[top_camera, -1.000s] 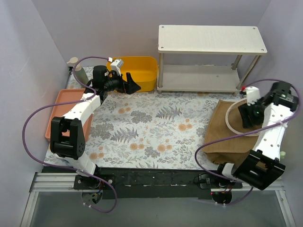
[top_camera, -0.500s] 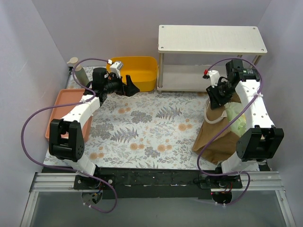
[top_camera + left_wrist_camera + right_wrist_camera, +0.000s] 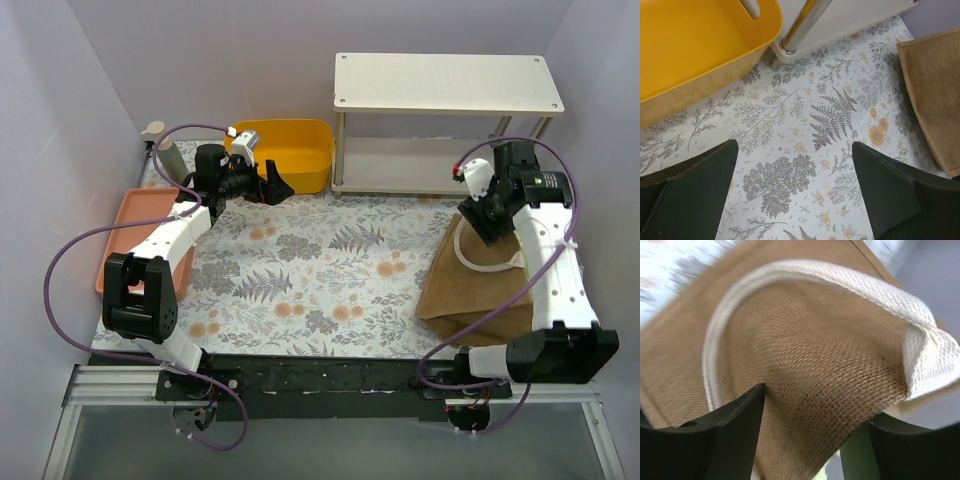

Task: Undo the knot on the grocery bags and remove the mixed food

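The brown tote (image 3: 470, 295) with a white rope handle (image 3: 492, 265) slumps on the table at the right; its corner also shows in the left wrist view (image 3: 935, 90). My right gripper (image 3: 487, 222) is at its top edge. In the right wrist view the jaws (image 3: 815, 440) stand wide apart with a fold of burlap (image 3: 830, 370) bulging between them, under the rope handle (image 3: 850, 282). A pale green sliver (image 3: 855, 460) shows below the fabric. The green bag and the food are hidden. My left gripper (image 3: 278, 186) is open and empty above the floral cloth (image 3: 795, 195).
A yellow bin (image 3: 290, 150) stands at the back, just beyond my left gripper, and shows in the left wrist view (image 3: 695, 45). A white two-level shelf (image 3: 445, 85) is at the back right. An orange tray (image 3: 135, 235) and a pump bottle (image 3: 165, 150) are at the left.
My right gripper swung from the right edge up and left, lifting the tote and baring a green bag, then moved back right. The tote has sunk down and covers the green bag. Left arm unchanged.
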{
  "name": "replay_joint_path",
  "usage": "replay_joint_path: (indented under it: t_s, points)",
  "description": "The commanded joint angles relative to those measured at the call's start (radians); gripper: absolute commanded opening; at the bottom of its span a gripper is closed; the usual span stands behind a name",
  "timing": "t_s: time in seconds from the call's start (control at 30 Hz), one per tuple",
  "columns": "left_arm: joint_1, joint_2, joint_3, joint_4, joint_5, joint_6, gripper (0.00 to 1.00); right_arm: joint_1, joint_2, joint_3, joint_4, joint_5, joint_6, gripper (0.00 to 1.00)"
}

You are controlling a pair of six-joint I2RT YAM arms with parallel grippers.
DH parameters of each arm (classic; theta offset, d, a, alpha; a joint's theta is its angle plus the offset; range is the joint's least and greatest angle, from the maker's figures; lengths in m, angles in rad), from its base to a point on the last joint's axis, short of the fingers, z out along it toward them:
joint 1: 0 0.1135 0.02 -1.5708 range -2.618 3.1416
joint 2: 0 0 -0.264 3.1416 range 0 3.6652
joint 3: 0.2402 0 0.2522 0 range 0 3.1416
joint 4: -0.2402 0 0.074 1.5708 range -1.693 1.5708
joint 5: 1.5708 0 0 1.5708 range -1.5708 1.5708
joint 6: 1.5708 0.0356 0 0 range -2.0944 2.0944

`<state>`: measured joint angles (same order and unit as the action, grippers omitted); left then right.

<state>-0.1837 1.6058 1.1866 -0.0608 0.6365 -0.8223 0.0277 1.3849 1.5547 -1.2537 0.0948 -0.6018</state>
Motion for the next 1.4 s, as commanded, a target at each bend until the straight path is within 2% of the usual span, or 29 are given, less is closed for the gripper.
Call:
replay_joint_path:
  t_s: [0.0, 0.17, 0.27, 0.37, 0.4, 0.5, 0.53, 0.7, 0.77, 0.8, 0.9, 1.07, 1.17, 1.2, 1.23, 1.27, 1.33, 1.37]
  points:
    - [-0.002, -0.046, 0.005, 0.003, 0.018, 0.011, 0.98, -0.014, -0.184, -0.126, 0.103, 0.310, -0.067, 0.68]
    - [-0.002, -0.018, 0.021, 0.009, 0.054, -0.021, 0.98, -0.017, -0.294, -0.156, 0.091, 0.405, -0.127, 0.69]
    - [-0.003, 0.002, 0.037, 0.018, 0.072, -0.038, 0.98, -0.098, -0.326, -0.156, 0.115, 0.418, -0.209, 0.70]
    - [-0.008, 0.022, 0.059, 0.021, 0.084, -0.044, 0.98, -0.268, -0.316, -0.128, 0.132, 0.331, -0.314, 0.69]
    - [-0.010, 0.025, 0.065, 0.022, 0.086, -0.049, 0.98, -0.384, -0.307, -0.114, 0.132, 0.298, -0.337, 0.68]
    - [-0.022, 0.034, 0.077, 0.022, 0.088, -0.044, 0.98, -0.541, -0.255, -0.070, 0.109, 0.206, -0.410, 0.65]
    - [-0.025, 0.036, 0.077, 0.022, 0.086, -0.041, 0.98, -0.558, -0.236, -0.064, 0.087, 0.192, -0.420, 0.64]
    - [-0.056, 0.031, 0.067, 0.022, 0.081, -0.040, 0.98, -0.583, -0.239, -0.143, 0.007, 0.178, -0.452, 0.65]
    - [-0.060, 0.023, 0.058, 0.026, 0.083, -0.040, 0.98, -0.584, -0.242, -0.165, -0.051, 0.087, -0.447, 0.68]
    - [-0.063, 0.020, 0.054, 0.024, 0.080, -0.040, 0.98, -0.583, -0.253, -0.197, -0.052, 0.059, -0.446, 0.74]
    - [-0.062, 0.002, 0.038, 0.027, 0.074, -0.037, 0.98, -0.584, -0.256, -0.235, -0.052, -0.012, -0.444, 0.81]
    - [-0.063, -0.029, 0.015, 0.012, 0.060, -0.014, 0.98, -0.583, -0.212, -0.309, -0.050, -0.085, -0.412, 0.84]
    - [-0.063, -0.044, -0.001, 0.012, 0.051, -0.008, 0.98, -0.584, -0.181, -0.407, -0.026, -0.121, -0.380, 0.87]
    - [-0.062, -0.049, -0.002, 0.012, 0.049, -0.008, 0.98, -0.584, -0.160, -0.426, -0.017, -0.124, -0.372, 0.98]
    - [-0.062, -0.052, -0.005, 0.012, 0.048, -0.008, 0.98, -0.584, -0.150, -0.442, -0.015, -0.125, -0.365, 0.98]
    - [-0.062, -0.055, -0.010, 0.012, 0.043, -0.008, 0.98, -0.584, -0.144, -0.464, -0.016, -0.132, -0.360, 0.98]
    - [-0.063, -0.060, -0.013, 0.012, 0.045, -0.006, 0.98, -0.584, -0.135, -0.472, -0.022, -0.136, -0.368, 0.85]
    - [-0.063, -0.063, -0.016, 0.012, 0.043, -0.008, 0.98, -0.584, -0.133, -0.470, -0.024, -0.136, -0.378, 0.69]
